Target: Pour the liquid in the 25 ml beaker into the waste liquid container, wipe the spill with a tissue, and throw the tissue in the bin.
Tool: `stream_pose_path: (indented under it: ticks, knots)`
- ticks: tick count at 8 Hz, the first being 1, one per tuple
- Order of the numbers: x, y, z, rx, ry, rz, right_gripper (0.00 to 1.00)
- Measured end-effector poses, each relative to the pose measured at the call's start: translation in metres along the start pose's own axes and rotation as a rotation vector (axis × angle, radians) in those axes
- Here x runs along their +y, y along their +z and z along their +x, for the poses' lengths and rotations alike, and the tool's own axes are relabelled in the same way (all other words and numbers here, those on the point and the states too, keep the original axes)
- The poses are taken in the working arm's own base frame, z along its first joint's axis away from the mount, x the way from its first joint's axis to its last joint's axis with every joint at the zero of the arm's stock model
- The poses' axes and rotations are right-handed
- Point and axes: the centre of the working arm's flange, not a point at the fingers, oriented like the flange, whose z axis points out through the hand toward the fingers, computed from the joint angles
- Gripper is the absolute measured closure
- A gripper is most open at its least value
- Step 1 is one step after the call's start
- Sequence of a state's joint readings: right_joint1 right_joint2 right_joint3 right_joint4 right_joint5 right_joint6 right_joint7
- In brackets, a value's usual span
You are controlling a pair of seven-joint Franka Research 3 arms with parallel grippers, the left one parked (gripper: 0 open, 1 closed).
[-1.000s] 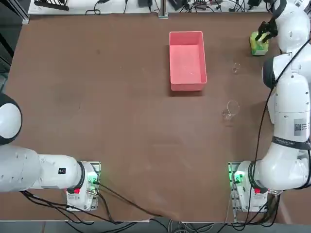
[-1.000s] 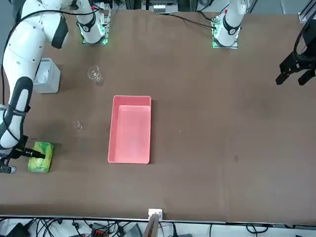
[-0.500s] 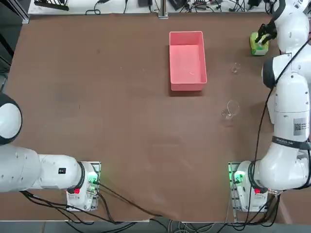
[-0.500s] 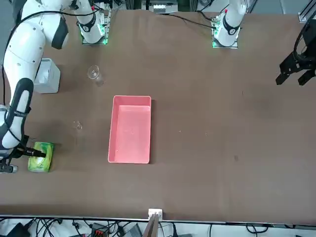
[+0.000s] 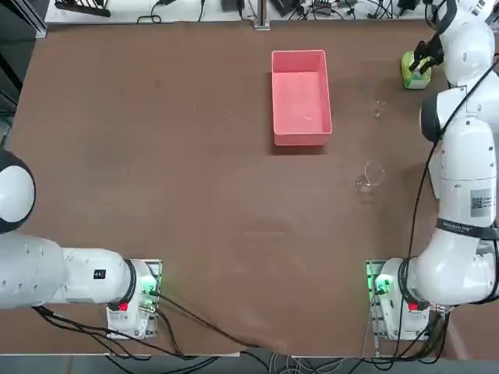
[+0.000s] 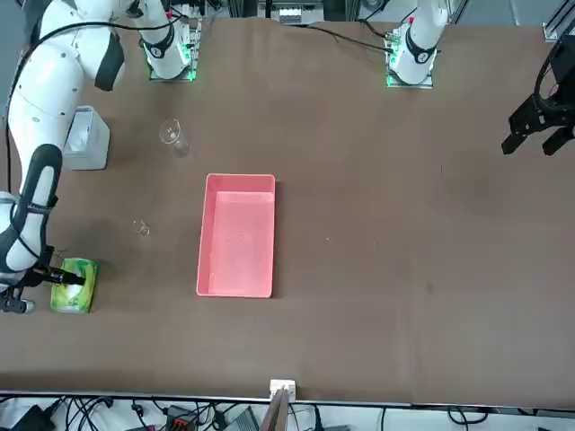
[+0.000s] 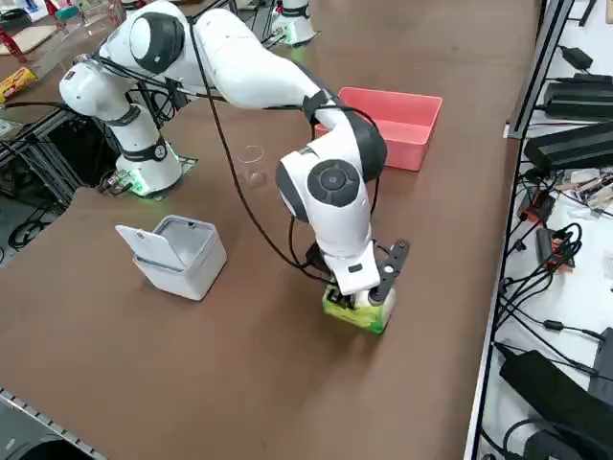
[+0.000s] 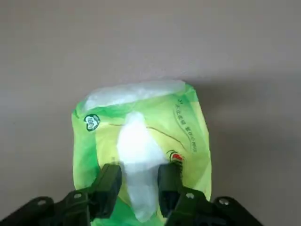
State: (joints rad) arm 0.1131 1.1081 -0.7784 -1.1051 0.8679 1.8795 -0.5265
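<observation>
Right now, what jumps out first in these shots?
The right tool sits down on the green tissue pack at the table's far right corner, its fingers either side of the white tissue poking out the top. The pink tray stands out mid-table, with two clear glass beakers between it and the right arm.

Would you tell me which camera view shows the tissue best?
The right wrist view: the white tissue fills its centre, sticking out of the green pack between the right hand's fingers. Other views show only the pack.
</observation>
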Motion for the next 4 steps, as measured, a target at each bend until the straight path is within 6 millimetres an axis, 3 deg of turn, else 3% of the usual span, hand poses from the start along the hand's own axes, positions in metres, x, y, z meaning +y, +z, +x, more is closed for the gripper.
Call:
stream_pose_path:
  ticks: [4]
  knots:
    - [0.0050,0.0015,-0.0014,-0.005,0.003,-0.003,0.50]
